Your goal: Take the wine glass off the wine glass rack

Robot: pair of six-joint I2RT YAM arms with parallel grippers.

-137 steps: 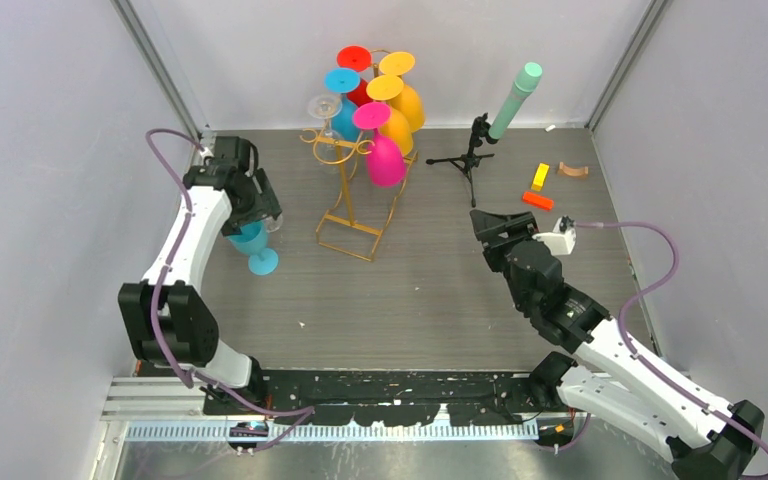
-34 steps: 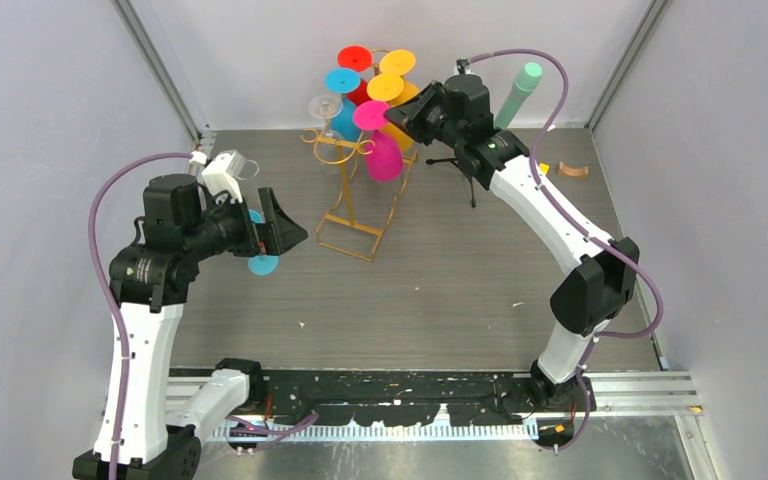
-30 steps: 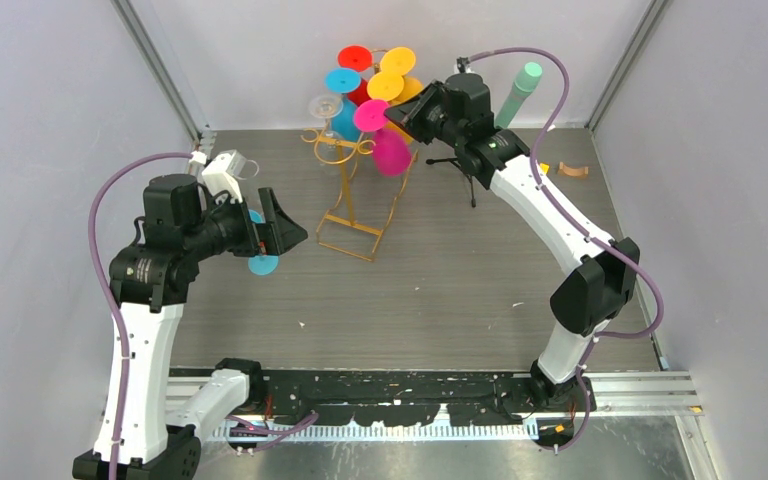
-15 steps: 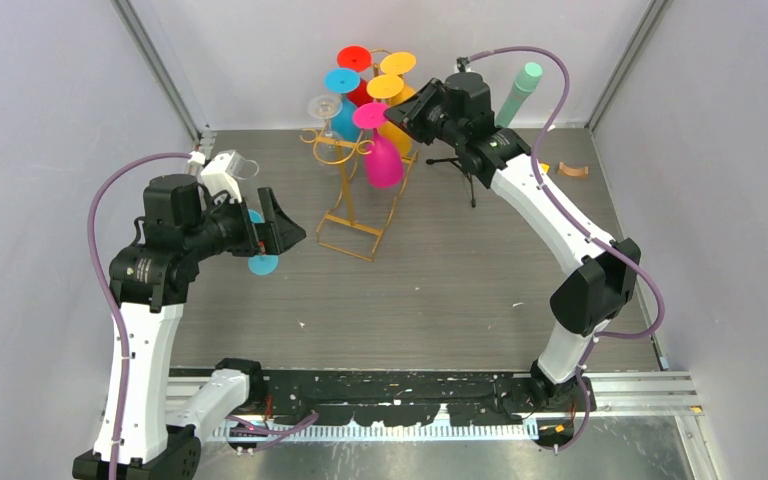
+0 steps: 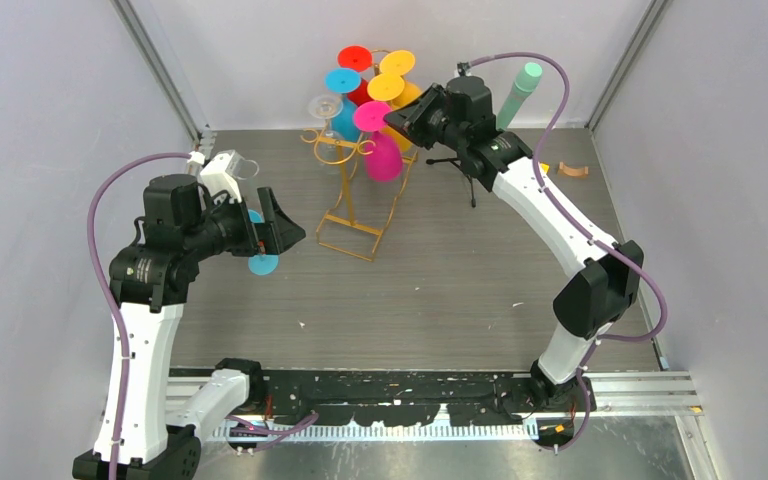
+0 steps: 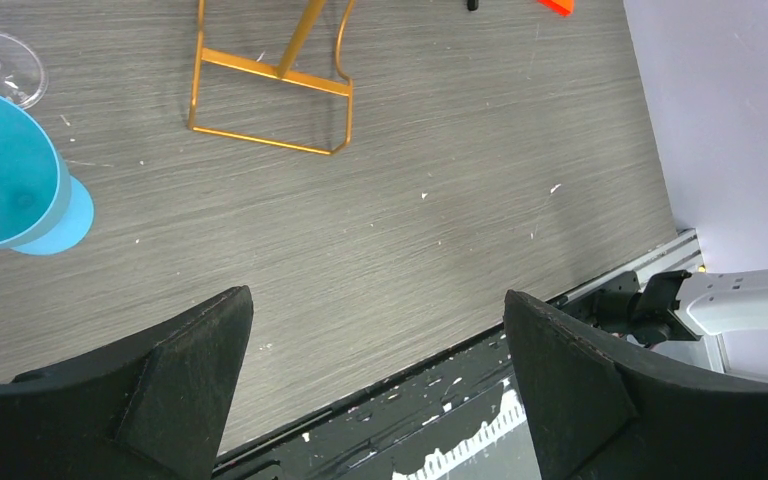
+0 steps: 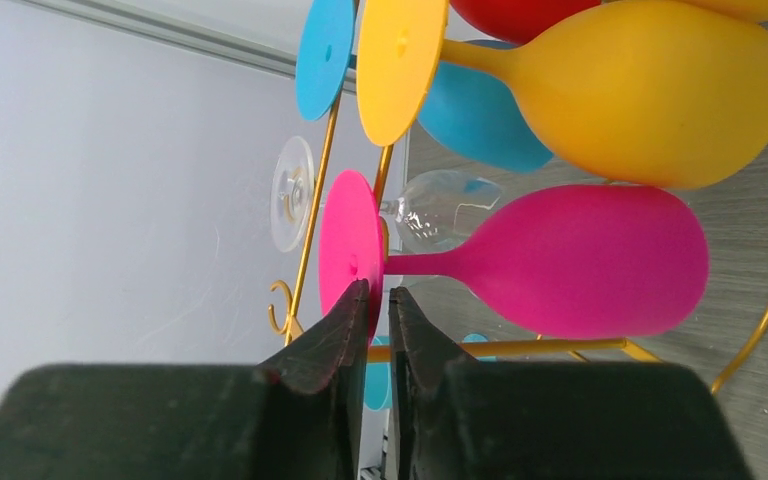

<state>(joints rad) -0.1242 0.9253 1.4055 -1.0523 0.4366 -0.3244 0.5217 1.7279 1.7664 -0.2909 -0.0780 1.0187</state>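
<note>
The gold wine glass rack (image 5: 345, 215) stands at the back of the table with several coloured wine glasses hanging upside down from its arms. My right gripper (image 5: 397, 118) reaches in from the right at the pink wine glass (image 5: 384, 160). In the right wrist view its jaws (image 7: 379, 295) stand almost together, with the rim of the pink foot (image 7: 350, 245) between the tips. The pink bowl (image 7: 580, 260) hangs from the gold wire (image 7: 310, 215). My left gripper (image 5: 285, 232) hovers wide open left of the rack, holding nothing (image 6: 375, 305).
A blue glass (image 5: 252, 240) stands on the table under the left gripper, beside a clear glass (image 6: 5, 65). A black tripod with a green tube (image 5: 505, 105) stands right of the rack. Yellow (image 5: 540, 177) and orange (image 5: 537, 200) blocks lie at the far right.
The right jaws have nearly closed around the pink foot's rim. The pink bowl swung slightly and came back. The left arm has moved up and sideways.
</note>
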